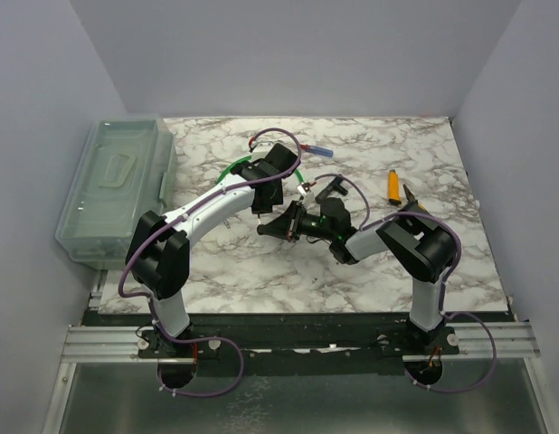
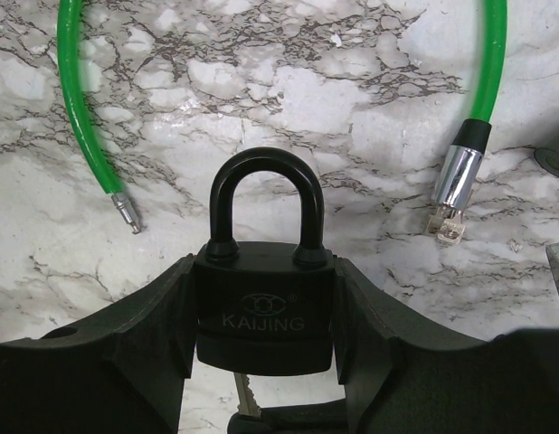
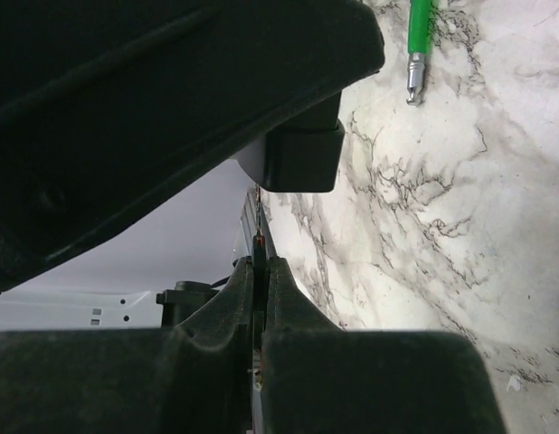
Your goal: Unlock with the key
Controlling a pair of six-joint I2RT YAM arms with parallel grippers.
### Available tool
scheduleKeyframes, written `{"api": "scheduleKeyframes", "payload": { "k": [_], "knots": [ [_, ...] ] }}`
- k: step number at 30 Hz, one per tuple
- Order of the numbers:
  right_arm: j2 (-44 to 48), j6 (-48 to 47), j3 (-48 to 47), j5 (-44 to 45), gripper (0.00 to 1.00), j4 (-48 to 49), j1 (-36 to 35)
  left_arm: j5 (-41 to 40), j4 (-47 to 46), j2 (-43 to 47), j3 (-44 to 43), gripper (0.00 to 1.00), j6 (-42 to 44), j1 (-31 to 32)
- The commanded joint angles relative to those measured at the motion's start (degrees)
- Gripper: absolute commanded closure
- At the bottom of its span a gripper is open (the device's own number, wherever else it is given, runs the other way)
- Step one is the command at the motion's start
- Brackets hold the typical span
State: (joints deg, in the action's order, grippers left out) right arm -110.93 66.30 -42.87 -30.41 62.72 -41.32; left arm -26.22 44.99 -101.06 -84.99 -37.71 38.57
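Marble-patterned white-and-grey tabletop (image 1: pixel 261 271), both arms meeting mid-table. Left gripper (image 2: pixel 263 357) clamped on the body of the black KAIJING padlock (image 2: pixel 261 289), shackle closed and pointing away from the wrist. Right gripper (image 3: pixel 260 276) pinches the thin silver metal key (image 2: pixel 247 398) at the lock's underside. Step, by my reading: key not yet seated, much of its blade still bare. Next calls for seating the key against a braced lock.

- Left gripper (image 1: pixel 263 201) and right gripper (image 1: pixel 270 228) are seen close together, mid-table (image 1: pixel 261 280).
- A green cable (image 1: pixel 228 171) is spotted curving by the left gripper.
- An orange tool (image 1: pixel 393 184) is seen lying at right.
- A clear box (image 1: pixel 117 185) is seen at the left edge.
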Motion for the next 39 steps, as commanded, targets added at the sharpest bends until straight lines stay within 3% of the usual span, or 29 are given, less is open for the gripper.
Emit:
{"api": "scheduleKeyframes", "payload": {
  "k": [1, 39],
  "knots": [
    [-0.6, -1.8, -0.7, 2.1, 1.00, -2.5, -0.5, 0.2, -1.6, 2.5, -1.5, 1.00, -0.3, -0.3],
    [4.1, -4.3, 0.3, 4.0, 1.00, -3.8, -0.5, -0.1, -1.7, 2.1, -1.3, 1.00, 1.0, -0.3]
  ]
}}
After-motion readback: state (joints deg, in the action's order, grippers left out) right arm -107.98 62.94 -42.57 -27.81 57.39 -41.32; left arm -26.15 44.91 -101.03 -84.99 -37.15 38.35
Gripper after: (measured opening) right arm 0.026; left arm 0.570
